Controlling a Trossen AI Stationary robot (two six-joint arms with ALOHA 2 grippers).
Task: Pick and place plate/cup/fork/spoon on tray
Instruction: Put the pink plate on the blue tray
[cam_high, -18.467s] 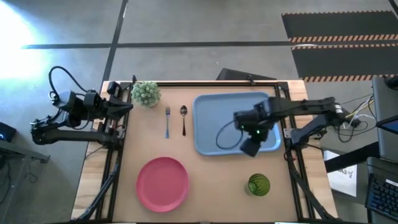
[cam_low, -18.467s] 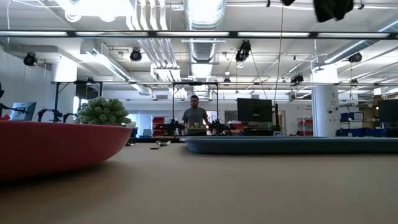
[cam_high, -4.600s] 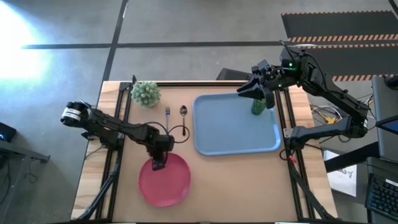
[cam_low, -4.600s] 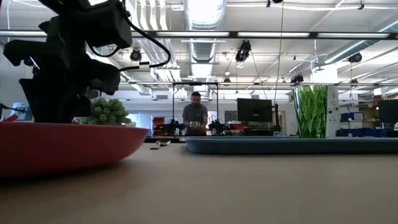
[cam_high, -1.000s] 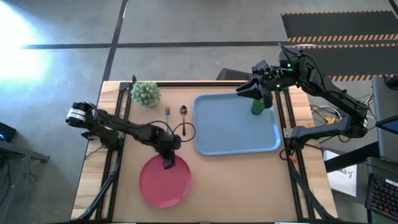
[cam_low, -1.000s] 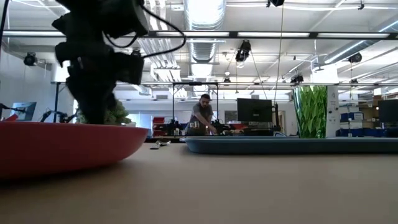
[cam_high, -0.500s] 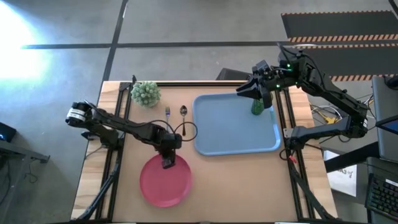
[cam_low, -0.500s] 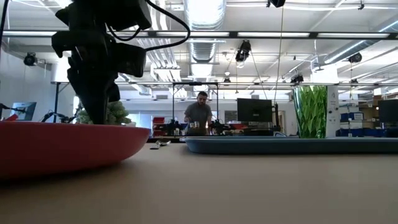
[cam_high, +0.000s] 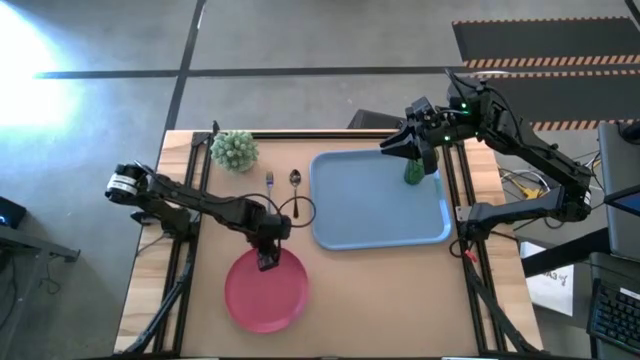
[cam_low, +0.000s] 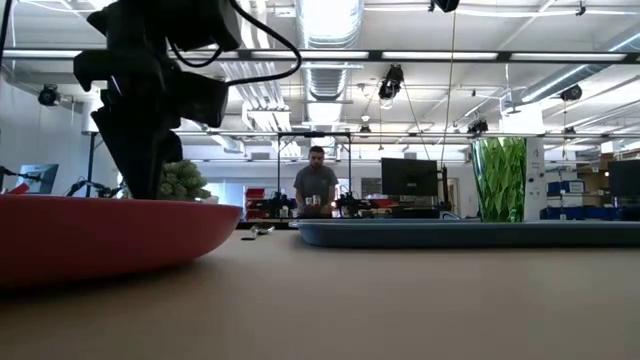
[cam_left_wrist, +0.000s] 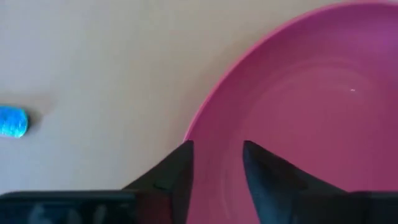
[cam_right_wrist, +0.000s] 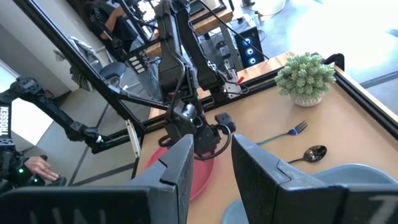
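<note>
Since half a second ago almost nothing has shifted: the left arm has only nudged a touch, its hand staying at the plate's far rim, and the right arm has not moved. Largest on the wooden surface (cam_high: 330, 300) is the light blue tray (cam_high: 378, 198), lying on the right half with the green cup (cam_high: 414, 170) standing upright in its far right corner. The pink plate (cam_high: 264, 291) lies on the surface at the near left, well apart from the tray. The left hand (cam_high: 267, 260) sits at the plate's far edge; in its wrist view the two dark fingers (cam_left_wrist: 180, 171) are parted a little, with the plate's rim (cam_left_wrist: 205, 118) running between them, one finger over the plate's inside and the other just outside it. The right hand (cam_high: 402, 143) hangs above the tray's far right corner, just beside the cup, its fingers (cam_right_wrist: 180, 165) apart and holding nothing. A fuzzy pale green plant (cam_high: 235, 150) stands at the far left corner. Between plant and tray lie the blue-handled fork (cam_high: 269, 195) and the spoon (cam_high: 295, 192), side by side on the surface. A person (cam_low: 316, 188) stands in the room far behind.
</note>
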